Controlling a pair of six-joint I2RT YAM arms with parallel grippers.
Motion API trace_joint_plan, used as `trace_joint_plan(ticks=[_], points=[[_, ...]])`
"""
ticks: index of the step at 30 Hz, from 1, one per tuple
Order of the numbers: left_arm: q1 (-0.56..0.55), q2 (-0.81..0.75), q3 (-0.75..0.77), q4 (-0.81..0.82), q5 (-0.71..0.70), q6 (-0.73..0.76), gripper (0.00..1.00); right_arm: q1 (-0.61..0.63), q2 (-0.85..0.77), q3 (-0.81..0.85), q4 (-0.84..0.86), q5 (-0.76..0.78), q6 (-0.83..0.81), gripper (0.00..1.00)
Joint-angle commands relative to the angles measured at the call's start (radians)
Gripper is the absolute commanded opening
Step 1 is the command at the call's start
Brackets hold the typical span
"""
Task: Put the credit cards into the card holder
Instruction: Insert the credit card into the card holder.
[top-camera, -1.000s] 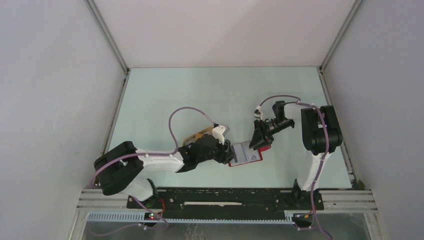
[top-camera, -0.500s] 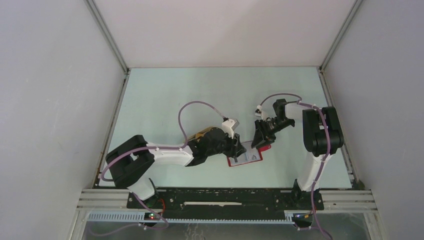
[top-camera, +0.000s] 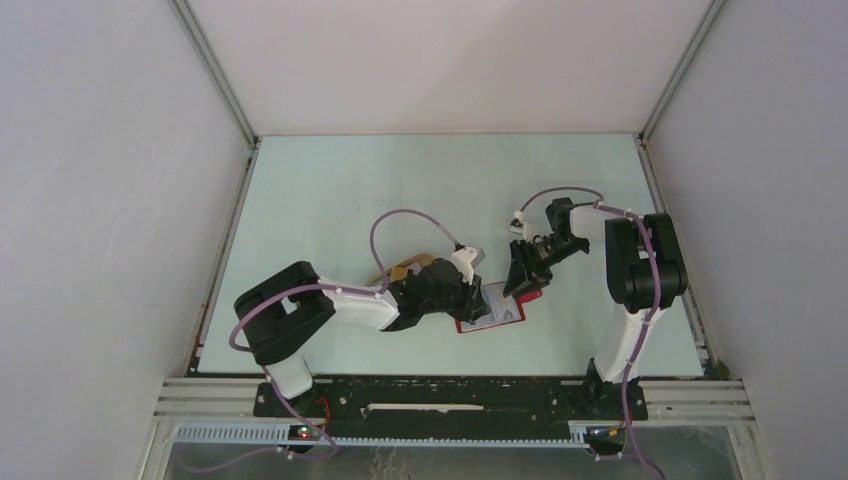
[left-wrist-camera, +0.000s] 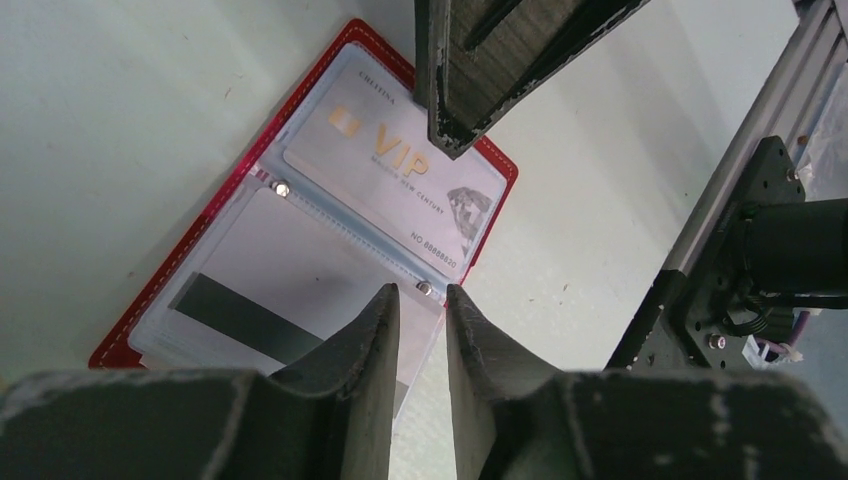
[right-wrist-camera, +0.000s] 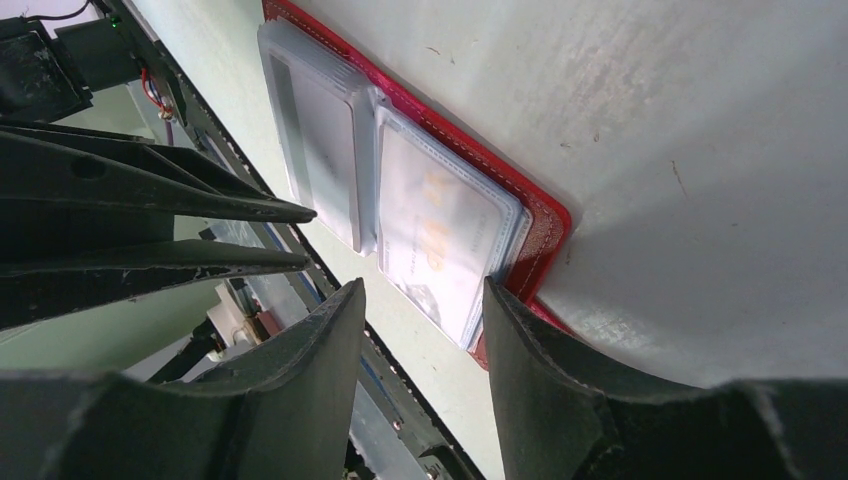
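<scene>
The red card holder lies open on the table, with clear pockets facing up. In the left wrist view its far pocket holds a silvery card marked VIP, and the near pocket shows a grey card with a dark stripe. My left gripper hovers over the holder's left part. Its jaws stand a narrow gap apart, with nothing clamped between them. My right gripper is open and straddles the holder's corner. One of its fingers points down onto the far half.
A beige-gold tray sits partly hidden behind my left arm. The black and aluminium base rail runs along the table's near edge, close to the holder. Grey walls enclose the table on three sides.
My left arm has reached further right over the holder, and its jaws have narrowed. The right gripper shifted slightly and now stays over the holder's far edge.
</scene>
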Motion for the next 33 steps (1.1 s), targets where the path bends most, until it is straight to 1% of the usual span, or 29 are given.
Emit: trace_joint_plan(ticks=[1,11,18,23,28,33], points=[[-0.004,0.018,0.058,0.013,0.031,-0.007,0.28,0.003,0.009,0.005,0.003,0.003,0.006,0.56],[-0.003,0.062,0.071,0.018,0.061,-0.016,0.21,0.008,0.045,0.016,-0.038,-0.104,-0.007,0.56],[-0.003,0.071,0.075,0.012,0.066,-0.02,0.21,-0.011,0.057,0.019,-0.047,-0.187,-0.005,0.57],[0.0,0.079,0.081,-0.01,0.051,-0.025,0.2,-0.03,0.037,0.012,-0.016,-0.095,0.019,0.57],[0.006,0.085,0.083,-0.027,0.037,-0.032,0.2,-0.03,-0.013,-0.001,0.019,-0.054,0.04,0.57],[0.008,0.09,0.083,-0.035,0.032,-0.037,0.19,-0.029,0.011,-0.001,0.022,-0.036,0.046,0.57]])
